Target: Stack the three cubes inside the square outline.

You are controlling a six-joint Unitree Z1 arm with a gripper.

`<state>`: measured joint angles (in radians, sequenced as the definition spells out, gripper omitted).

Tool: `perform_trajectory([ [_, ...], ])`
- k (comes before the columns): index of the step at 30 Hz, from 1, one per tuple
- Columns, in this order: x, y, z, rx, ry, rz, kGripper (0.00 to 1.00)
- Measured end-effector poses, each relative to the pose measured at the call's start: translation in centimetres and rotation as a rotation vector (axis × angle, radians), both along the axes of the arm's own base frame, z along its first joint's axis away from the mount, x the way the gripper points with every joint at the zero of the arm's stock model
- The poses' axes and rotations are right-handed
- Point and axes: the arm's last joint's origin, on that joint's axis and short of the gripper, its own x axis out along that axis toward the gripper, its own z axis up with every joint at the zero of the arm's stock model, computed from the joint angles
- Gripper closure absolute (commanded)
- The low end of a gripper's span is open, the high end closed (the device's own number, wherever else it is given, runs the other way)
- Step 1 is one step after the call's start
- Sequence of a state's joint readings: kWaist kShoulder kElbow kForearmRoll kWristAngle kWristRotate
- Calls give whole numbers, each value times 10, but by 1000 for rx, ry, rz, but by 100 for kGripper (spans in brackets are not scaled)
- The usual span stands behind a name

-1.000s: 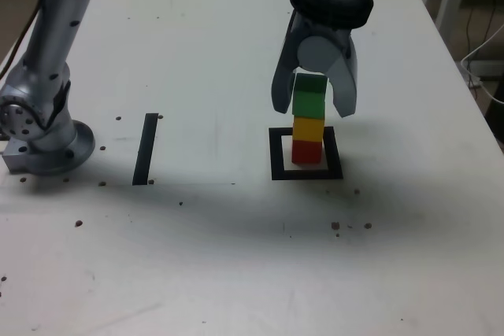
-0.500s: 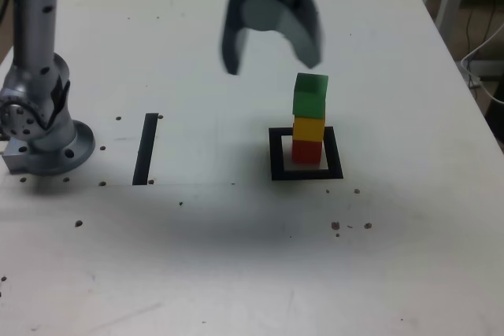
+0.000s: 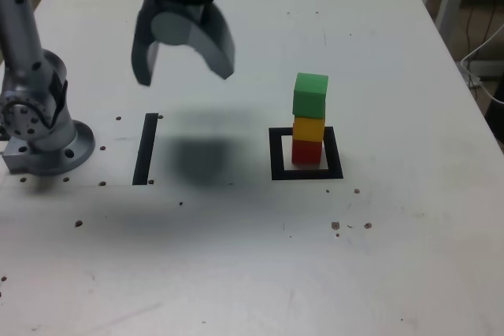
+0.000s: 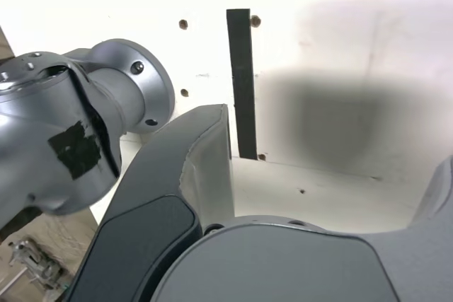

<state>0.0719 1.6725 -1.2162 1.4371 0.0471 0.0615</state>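
Swung away from the cubes (image 3: pixel 309 129), with end effector (image 3: pixel 185 78) spread and empty; left standing to its right in the exterior view, stacked inside the outline (image 3: pixel 276 155); probably finished.

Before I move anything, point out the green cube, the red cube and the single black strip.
Green cube (image 3: pixel 310 96): exterior view, its front face.
Red cube (image 3: pixel 306 153): exterior view, its front face.
Black strip (image 4: pixel 243 83): wrist view, middle of its length.

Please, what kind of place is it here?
Probably a robotics lab or test bench: a metal arm base, a white tabletop and a black tape square suggest it.
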Motion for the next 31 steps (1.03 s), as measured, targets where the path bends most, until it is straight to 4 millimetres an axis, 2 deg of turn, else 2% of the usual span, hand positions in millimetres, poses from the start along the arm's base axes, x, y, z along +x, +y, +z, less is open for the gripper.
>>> perform_trajectory([
  [7, -31, -3, -27, -26, 8, 4, 0],
  [13, -45, -5, -44, -44, 16, -4, 0],
  [31, -54, -7, -70, -91, 16, -11, 0],
])
